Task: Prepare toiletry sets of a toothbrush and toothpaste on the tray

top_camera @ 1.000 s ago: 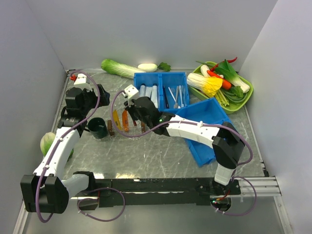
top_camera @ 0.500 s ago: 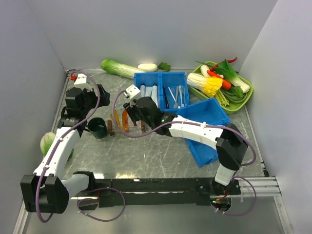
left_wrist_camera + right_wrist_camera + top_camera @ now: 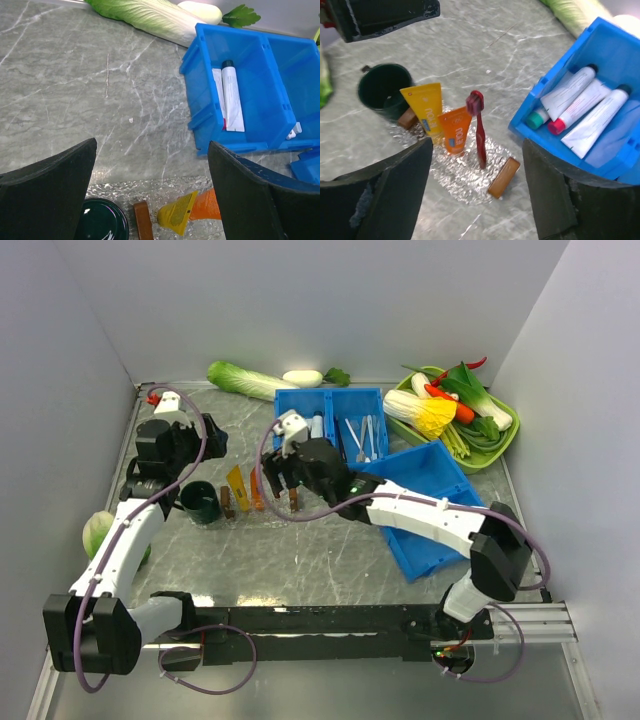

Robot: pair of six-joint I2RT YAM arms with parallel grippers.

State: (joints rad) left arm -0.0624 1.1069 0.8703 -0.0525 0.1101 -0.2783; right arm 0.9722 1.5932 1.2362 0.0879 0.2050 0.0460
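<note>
Right gripper (image 3: 477,150) just popped wide open, empty, leaving the thin maroon toothbrush (image 3: 480,127) on the clear plastic tray (image 3: 465,181) just ahead of its fingers beside the flat orange toothpaste tube (image 3: 456,134), so that set looks done; left gripper (image 3: 152,145) gapes empty too.

Left pincer (image 3: 151,147), right pincer (image 3: 476,146), both agape.

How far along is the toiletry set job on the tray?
Done: a yellow toothpaste, an orange toothpaste and one maroon toothbrush lie on the clear tray. In hand: nothing. The right gripper hangs open over the tray, and the left gripper is open and empty. Left: probably a second toothbrush, since two tubes share one brush.
</note>
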